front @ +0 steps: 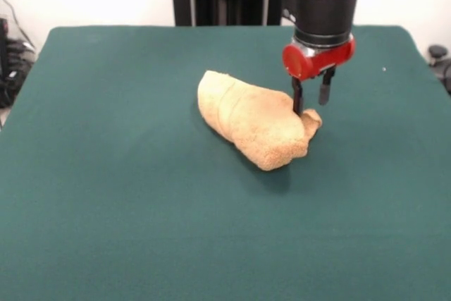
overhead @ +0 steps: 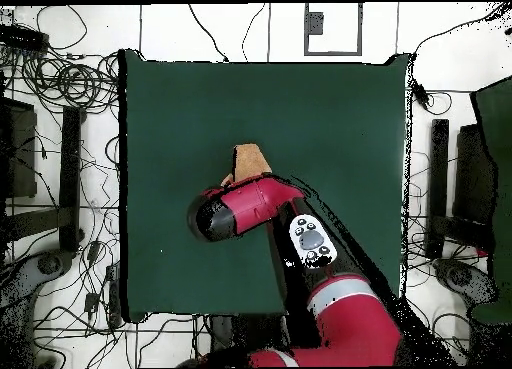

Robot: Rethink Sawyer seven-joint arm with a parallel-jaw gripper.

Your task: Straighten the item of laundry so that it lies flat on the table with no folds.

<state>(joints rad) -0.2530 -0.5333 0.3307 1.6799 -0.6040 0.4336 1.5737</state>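
Towel (front: 250, 121): showing a golden-tan terry, plain and nubbly, with faint woven bands crossing its left end.
Table (front: 127, 195): lying under a plain dark green cloth, no pattern.
Arm (overhead: 345, 330): showing bright red with black sections and a pale grey ring.
Gripper (front: 311, 100): wearing a red collar above, with black fingers (front: 297, 98) hanging below it.

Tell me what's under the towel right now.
Only the green table shows around the bunched towel; anything beneath its folds is covered. The open gripper stands at its edge, and overhead the arm hides most of it.
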